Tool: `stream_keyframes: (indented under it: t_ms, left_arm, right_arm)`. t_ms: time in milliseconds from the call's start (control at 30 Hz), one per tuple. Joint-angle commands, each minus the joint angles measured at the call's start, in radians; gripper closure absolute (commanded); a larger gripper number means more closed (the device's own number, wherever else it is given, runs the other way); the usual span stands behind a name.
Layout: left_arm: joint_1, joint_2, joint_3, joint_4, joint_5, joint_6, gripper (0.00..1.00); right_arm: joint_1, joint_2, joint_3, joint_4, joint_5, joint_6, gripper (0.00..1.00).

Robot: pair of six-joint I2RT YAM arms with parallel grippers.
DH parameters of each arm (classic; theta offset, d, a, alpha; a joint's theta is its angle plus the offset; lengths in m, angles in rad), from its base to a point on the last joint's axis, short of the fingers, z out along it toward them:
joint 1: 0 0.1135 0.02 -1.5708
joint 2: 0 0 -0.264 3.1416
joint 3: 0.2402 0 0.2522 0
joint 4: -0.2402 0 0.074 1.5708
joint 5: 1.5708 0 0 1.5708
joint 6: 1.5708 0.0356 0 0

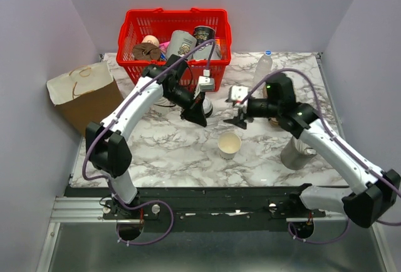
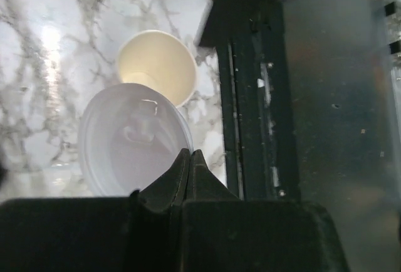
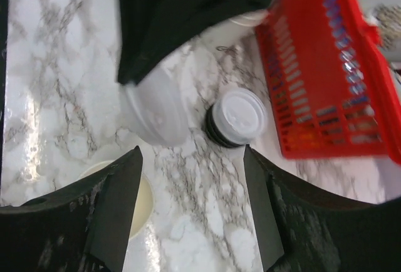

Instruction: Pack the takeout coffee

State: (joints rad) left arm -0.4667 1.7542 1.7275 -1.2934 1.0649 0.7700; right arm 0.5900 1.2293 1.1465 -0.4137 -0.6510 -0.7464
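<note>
Left pincer (image 2: 190, 159) pinched the lid (image 2: 135, 137) rim; it likely needed centring level over the cup (image 2: 156, 65). Right pincer (image 3: 191, 150) stood wide.

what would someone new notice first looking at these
The bright red plastic basket at the far edge of the white marble table catches the eye first. Just in front of it, the left gripper is shut on a round translucent white lid, close to an open cream paper cup standing mid-table.
</note>
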Motion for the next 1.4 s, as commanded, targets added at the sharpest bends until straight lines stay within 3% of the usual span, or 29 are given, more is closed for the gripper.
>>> stream_keyframes:
  t_ms: [0,33,100,133,200,233,333,467,533,567,733,900,1133,1367]
  left_arm:
    - [-0.016,-0.204,-0.371,0.694,0.156,-0.638,1.00]
    - [-0.021,-0.304,-0.478,1.205,0.141,-1.039,1.00]
    - [-0.046,-0.363,-0.708,1.643,0.029,-1.335,1.00]
    - [-0.062,-0.367,-0.730,1.787,0.002,-1.417,1.00]
    - [-0.107,-0.363,-0.788,1.819,-0.069,-1.437,1.00]
    - [-0.115,-0.374,-0.828,1.949,-0.095,-1.462,1.00]
    - [-0.131,-0.365,-0.913,2.104,-0.189,-1.580,1.00]
    - [-0.135,-0.338,-0.944,2.142,-0.261,-1.670,1.00]
    - [-0.135,-0.317,-0.889,1.951,-0.252,-1.634,1.00]
    - [-0.135,-0.312,-0.879,1.933,-0.249,-1.634,1.00]
    - [-0.167,-0.268,-0.925,2.023,-0.221,-1.679,1.00]
    - [-0.173,-0.259,-0.977,2.065,-0.235,-1.709,1.00]
    - [-0.176,-0.197,-1.056,2.261,-0.229,-1.825,1.00]
    - [-0.179,-0.148,-1.037,2.362,-0.191,-1.887,1.00]
  right_arm:
    - [-0.159,-0.117,0.025,-0.016,-0.016,0.319,0.26]
    - [-0.171,-0.131,0.024,-0.029,-0.012,0.419,0.25]
    - [-0.177,-0.174,-0.008,-0.069,-0.010,0.496,0.25]
    - [-0.177,-0.189,-0.030,-0.079,-0.024,0.553,0.24]
    - [-0.179,-0.220,-0.066,-0.085,-0.019,0.619,0.24]
    - [-0.179,-0.223,-0.100,-0.086,0.013,0.672,0.24]
    - [-0.179,-0.235,-0.149,-0.091,0.002,0.665,0.23]
    - [-0.179,-0.251,-0.185,-0.114,0.037,0.608,0.22]
    - [-0.179,-0.290,-0.221,-0.096,0.056,0.590,0.22]
    - [-0.179,-0.309,-0.252,-0.076,0.056,0.581,0.21]
    - [-0.179,-0.366,-0.327,-0.043,0.080,0.515,0.20]
    - [-0.179,-0.350,-0.346,-0.040,0.083,0.565,0.19]
    - [-0.179,-0.353,-0.410,-0.039,0.030,0.584,0.19]
    - [-0.179,-0.320,-0.396,-0.036,0.004,0.588,0.19]
